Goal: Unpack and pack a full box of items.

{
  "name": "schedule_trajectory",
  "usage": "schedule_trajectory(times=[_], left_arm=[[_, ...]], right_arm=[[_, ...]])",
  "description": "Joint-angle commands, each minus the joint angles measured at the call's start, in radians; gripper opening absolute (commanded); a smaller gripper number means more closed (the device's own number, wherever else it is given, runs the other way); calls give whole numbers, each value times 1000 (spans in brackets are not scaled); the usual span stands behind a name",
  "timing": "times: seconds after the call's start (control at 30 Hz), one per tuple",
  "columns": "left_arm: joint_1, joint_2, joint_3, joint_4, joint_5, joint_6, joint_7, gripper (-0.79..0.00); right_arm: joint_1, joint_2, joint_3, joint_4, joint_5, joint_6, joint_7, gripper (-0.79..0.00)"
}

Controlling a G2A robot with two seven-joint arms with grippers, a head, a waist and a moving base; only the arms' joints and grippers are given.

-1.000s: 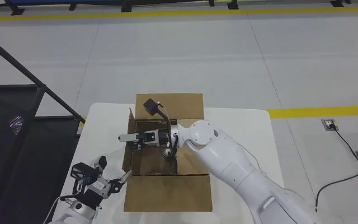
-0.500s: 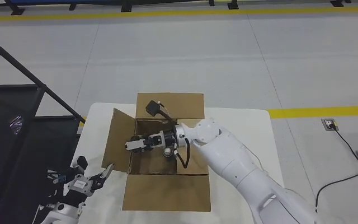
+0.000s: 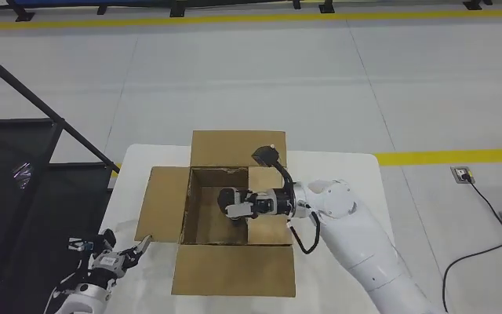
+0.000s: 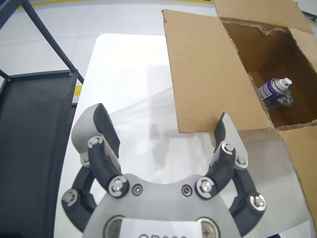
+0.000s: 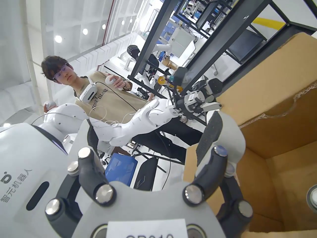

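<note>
The cardboard box [image 3: 235,271] stands open in the middle of the white table [image 3: 345,177], its left flap [image 3: 161,202] folded out flat. My right gripper [image 3: 230,202] hangs over the box opening near the right wall, open and holding nothing; the right wrist view shows this gripper [image 5: 151,134] next to the brown box wall [image 5: 272,87]. My left gripper [image 3: 110,253] is open above the table's near left corner, a fingertip at the near edge of the box's left flap. In the left wrist view the left gripper [image 4: 163,127] faces the left flap [image 4: 205,75], and a spray can [image 4: 275,90] with a white nozzle lies inside the box.
A black metal rack [image 3: 31,180] stands to the left of the table. The box's far flap [image 3: 239,147] and near flap lie folded outward. Bare table shows to the left of the box and along the right side.
The left flap has swung from upright to folded outward above the table. My right gripper pulled back rightward across the opening. My left gripper drew away toward the near left corner.
</note>
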Motion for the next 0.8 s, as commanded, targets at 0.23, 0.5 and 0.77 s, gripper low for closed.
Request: schedule_trajectory(times=[0.23,0.5,0.77], left_arm=[[-45,-2,41,46,55,28,-23,0],[82,-2,-43,-150,19,-15,31,0],[208,-3,-112,-434,17,-79,13,0]], right_arm=[[-275,77,194,-343,-123,50,-6,0],[-275,77,194,-343,-123,50,-6,0],[-304,97,260,-338,-64,6,6,0]])
